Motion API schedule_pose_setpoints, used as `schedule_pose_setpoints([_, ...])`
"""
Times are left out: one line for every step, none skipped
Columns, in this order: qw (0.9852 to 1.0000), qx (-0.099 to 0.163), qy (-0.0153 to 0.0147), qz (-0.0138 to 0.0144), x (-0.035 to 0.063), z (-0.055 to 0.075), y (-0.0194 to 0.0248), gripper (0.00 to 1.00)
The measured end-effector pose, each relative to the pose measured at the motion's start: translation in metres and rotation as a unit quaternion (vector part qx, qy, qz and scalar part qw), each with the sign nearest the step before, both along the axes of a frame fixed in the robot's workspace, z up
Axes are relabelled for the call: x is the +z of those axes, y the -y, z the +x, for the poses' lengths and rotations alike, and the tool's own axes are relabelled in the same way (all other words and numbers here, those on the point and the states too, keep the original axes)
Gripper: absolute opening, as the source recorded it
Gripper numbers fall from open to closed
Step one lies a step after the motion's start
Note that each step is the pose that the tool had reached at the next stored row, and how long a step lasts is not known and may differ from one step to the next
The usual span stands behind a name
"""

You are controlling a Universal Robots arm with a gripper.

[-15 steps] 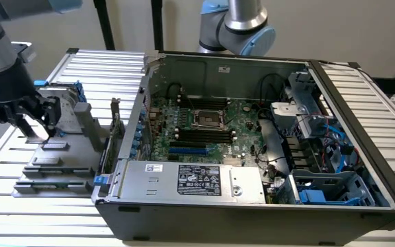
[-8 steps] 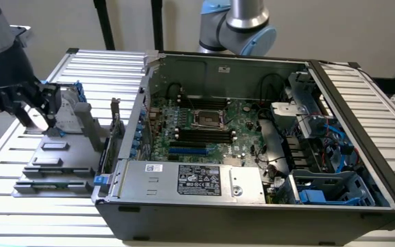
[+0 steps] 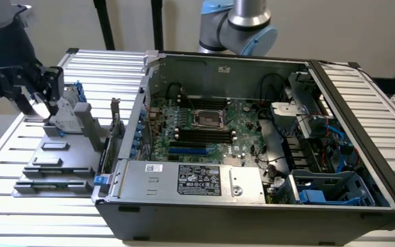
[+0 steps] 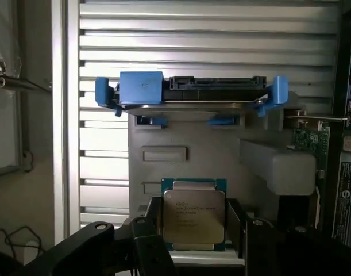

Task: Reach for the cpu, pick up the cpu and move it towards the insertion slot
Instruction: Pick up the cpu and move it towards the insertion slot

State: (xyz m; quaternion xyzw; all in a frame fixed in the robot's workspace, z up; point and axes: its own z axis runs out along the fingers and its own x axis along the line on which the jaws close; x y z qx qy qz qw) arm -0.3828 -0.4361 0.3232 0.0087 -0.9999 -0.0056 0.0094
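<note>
The cpu (image 4: 193, 215) is a small square chip with a silvery printed top and a blue-green rim. In the wrist view it sits between my gripper's (image 4: 195, 230) two dark fingers (image 4: 154, 227), which press against its two side edges. The exterior view has the gripper (image 3: 36, 105) at that view's left, low over a grey parts holder (image 3: 57, 154), with a pale piece between its fingers. The insertion slot (image 3: 208, 119) is the square socket on the motherboard inside the open computer case (image 3: 252, 216), well toward the exterior view's right of the gripper.
A hard drive in a blue bracket (image 4: 192, 92) stands upright on the holder just beyond the cpu. The case's raised wall (image 3: 132, 134) lies between holder and motherboard. Slatted metal table (image 3: 101, 62) runs underneath. A second robot arm (image 3: 242, 25) stands behind the case.
</note>
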Motion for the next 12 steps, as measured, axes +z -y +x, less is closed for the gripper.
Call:
schedule_pose_setpoints([1.0, 0.0, -0.0002, 0.0, 0.0047, 0.004, 0.0, 0.54])
schedule_pose_setpoints([1.0, 0.0, -0.0004, 0.0001, 0.009, 0.007, 0.0, 0.54])
schedule_pose_setpoints([1.0, 0.0, -0.0007, 0.0002, 0.0135, 0.012, 0.0, 0.54])
schedule_pose_setpoints([1.0, 0.0, -0.0012, 0.0003, 0.0181, 0.016, 0.0, 0.54])
schedule_pose_setpoints([1.0, 0.001, -0.0019, 0.0003, 0.0229, 0.021, 0.0, 0.54])
schedule_pose_setpoints([1.0, 0.001, -0.0024, 0.0003, 0.0273, 0.025, 0.0, 0.54])
schedule_pose_setpoints([1.0, 0.001, -0.0027, 0.0006, 0.0313, 0.03, 0.0, 0.54])
schedule_pose_setpoints([1.0, 0.001, -0.003, 0.0007, 0.035, 0.035, 0.0, 0.54])
schedule_pose_setpoints([1.0, 0.001, -0.0032, 0.0008, 0.0381, 0.039, 0.0, 0.54])
schedule_pose_setpoints([1.0, 0.001, -0.0033, 0.0011, 0.0407, 0.044, 0.0, 0.54])
schedule_pose_setpoints([1.0, 0.001, -0.0034, 0.0013, 0.0429, 0.048, 0.0, 0.54])
schedule_pose_setpoints([1.0, 0.001, -0.0034, 0.0015, 0.0444, 0.053, 0.0, 0.54])
